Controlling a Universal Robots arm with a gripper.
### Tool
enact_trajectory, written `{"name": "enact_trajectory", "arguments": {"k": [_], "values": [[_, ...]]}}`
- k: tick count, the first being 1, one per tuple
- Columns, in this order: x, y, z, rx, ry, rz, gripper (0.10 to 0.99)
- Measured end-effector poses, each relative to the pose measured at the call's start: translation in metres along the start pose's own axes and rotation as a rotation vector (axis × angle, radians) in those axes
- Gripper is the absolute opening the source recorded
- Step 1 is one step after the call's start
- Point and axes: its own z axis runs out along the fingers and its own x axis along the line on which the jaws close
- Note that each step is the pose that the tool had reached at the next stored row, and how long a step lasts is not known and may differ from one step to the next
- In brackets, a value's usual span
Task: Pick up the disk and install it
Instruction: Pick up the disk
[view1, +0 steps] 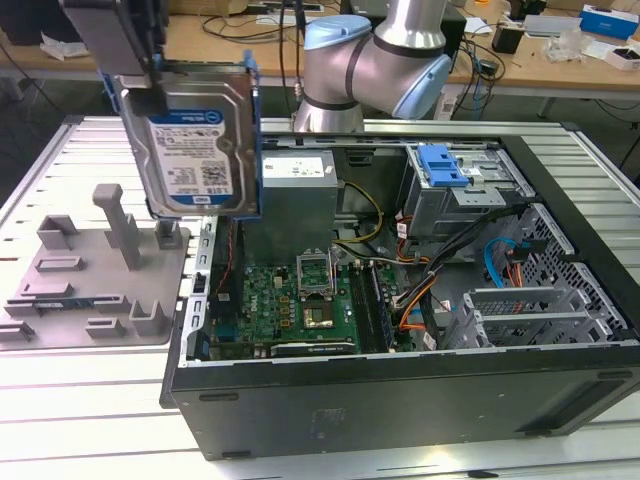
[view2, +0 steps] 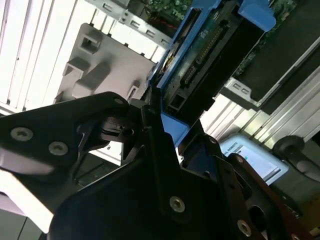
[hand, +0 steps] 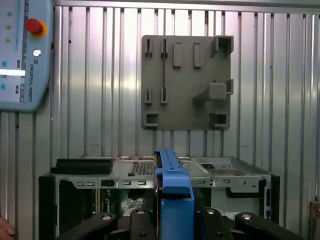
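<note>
Exterior view: pincer (view1: 150, 88) clamps disk (view1: 200, 145) aloft, upright; open case (view1: 400, 390) holds motherboard (view1: 285, 300), cables (view1: 425, 285).

End effector (view1: 148, 88) aloft, pointing down, clamped on the disk (view1: 195, 140); arm (view1: 380, 60) behind.

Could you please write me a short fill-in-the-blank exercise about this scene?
1. The disk is framed by a bracket coloured ____.
2. The gripper is ____ on the disk, holding it aloft.
3. The grey fixture tray lies to the exterior view's ____ of the open computer case.
Missing words: blue; shut; left.
</note>
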Motion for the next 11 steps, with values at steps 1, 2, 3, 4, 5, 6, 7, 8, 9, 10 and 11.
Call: {"name": "enact_trajectory", "arguments": {"k": [1,2,3,4,5,6,7,8,9,10,11], "values": [[0.0049,-0.0085,-0.0002,-0.001,0.0001,0.000,0.369],[0.0080,-0.0139,-0.0002,-0.001,0.0000,0.000,0.369],[0.0102,-0.0179,-0.0004,-0.001,0.0001,0.000,0.369],[0.0131,-0.0231,-0.0005,-0.002,0.0001,0.000,0.369],[0.0154,-0.0273,-0.0005,-0.002,0.0001,0.000,0.369],[0.0179,-0.0318,-0.0006,-0.002,0.0000,0.000,0.369],[0.0201,-0.0358,-0.0007,-0.003,0.0001,0.000,0.369],[0.0256,-0.0460,-0.0009,-0.003,0.0001,0.000,0.369],[0.0282,-0.0511,-0.0010,-0.004,0.0001,0.000,0.369],[0.0301,-0.0553,-0.0011,-0.004,0.0001,0.000,0.369],[0.0326,-0.0609,-0.0011,-0.004,0.0000,0.000,0.369]]}}
